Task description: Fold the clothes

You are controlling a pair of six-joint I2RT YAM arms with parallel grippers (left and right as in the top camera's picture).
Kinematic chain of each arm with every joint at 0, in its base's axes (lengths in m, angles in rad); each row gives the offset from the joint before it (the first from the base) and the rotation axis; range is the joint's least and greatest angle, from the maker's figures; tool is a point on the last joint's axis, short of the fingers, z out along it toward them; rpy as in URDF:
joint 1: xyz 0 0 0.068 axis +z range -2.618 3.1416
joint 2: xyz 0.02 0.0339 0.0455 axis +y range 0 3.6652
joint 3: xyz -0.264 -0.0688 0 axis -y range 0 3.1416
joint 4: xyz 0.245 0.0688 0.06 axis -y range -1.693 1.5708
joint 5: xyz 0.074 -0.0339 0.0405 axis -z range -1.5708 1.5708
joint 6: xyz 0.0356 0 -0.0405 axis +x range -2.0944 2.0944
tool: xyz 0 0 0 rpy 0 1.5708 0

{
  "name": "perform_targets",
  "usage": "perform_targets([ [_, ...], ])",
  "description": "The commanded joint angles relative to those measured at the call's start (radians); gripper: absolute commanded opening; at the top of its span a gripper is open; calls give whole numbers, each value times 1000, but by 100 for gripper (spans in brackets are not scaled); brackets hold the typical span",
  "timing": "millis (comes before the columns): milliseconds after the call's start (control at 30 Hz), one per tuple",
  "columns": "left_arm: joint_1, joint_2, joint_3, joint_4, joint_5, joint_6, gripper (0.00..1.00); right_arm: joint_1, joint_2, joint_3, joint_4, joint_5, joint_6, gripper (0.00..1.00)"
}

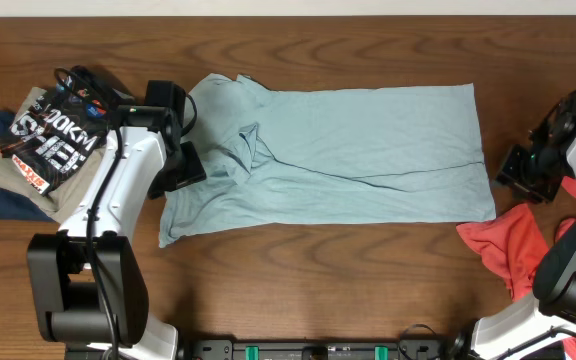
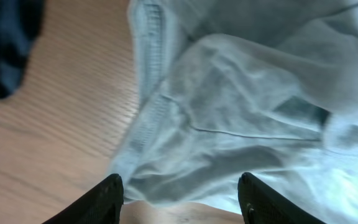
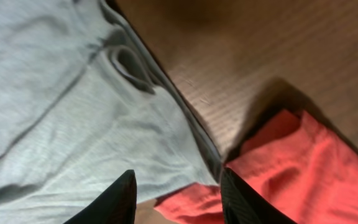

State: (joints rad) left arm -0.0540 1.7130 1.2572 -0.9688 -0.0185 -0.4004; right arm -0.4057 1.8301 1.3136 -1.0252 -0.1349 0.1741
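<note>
A: What lay nearest the front edge of the table (image 1: 318, 290)?

B: One red garment (image 1: 503, 250), crumpled at the front right, just beside the corner of the T-shirt (image 1: 368, 150).

A: And the shirt itself?

B: One pale blue-grey shirt lay spread across the middle. It was bunched at its left end, where the left arm hid part of it.

A: The grippers?

B: Two. The left gripper (image 2: 182, 186) hung over that bunched end, fingers apart, nothing between them. The right gripper (image 3: 178, 186) was spread too, above the shirt's corner, gripping nothing.

A: Anything else?

B: One stack of folded clothes (image 1: 38, 150) at the far left, with a black printed piece on top.
</note>
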Motion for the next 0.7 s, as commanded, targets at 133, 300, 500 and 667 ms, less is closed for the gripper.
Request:
perform_targets([
  [133, 2, 5, 3, -2, 57, -9, 62, 22, 21, -38, 85, -57, -26, 42],
  [300, 2, 5, -6, -1, 57, -9, 62, 49, 21, -104, 172, -57, -16, 41],
  [500, 2, 6, -11, -1, 57, -9, 62, 61, 21, -158, 254, -56, 27, 39],
  [667, 2, 6, -11, -1, 57, -9, 62, 62, 22, -167, 281, -56, 37, 36],
])
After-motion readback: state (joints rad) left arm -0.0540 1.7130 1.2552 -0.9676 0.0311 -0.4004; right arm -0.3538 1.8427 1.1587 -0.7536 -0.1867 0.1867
